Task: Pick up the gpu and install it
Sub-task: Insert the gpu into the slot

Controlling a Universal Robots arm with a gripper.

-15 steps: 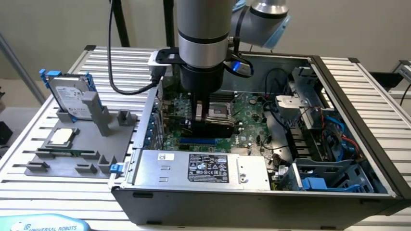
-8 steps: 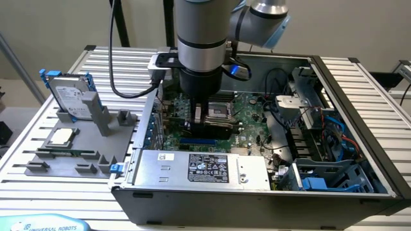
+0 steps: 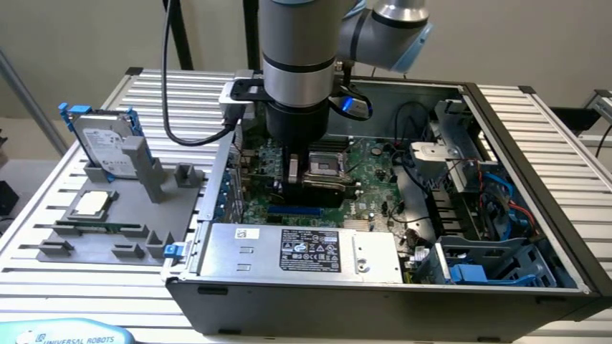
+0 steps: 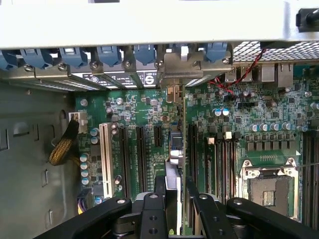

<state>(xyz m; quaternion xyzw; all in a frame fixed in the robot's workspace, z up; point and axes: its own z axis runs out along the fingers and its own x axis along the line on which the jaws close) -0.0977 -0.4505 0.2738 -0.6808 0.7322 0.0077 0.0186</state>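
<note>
The gpu stands on edge over the motherboard's expansion slots, seen edge-on in the wrist view. Its silver bracket sits against the case's rear slot openings. My gripper is shut on the card, one black finger on each side of it. In the exterior view the arm reaches straight down into the open computer case. There my gripper holds the dark gpu low over the board, beside the processor socket. I cannot tell whether the card's lower edge is seated in a slot.
A silver hard drive with blue rails and a square processor chip rest on a grey holder outside the case, on the exterior view's left. The power supply, a blue drive cage and loose cables crowd the case.
</note>
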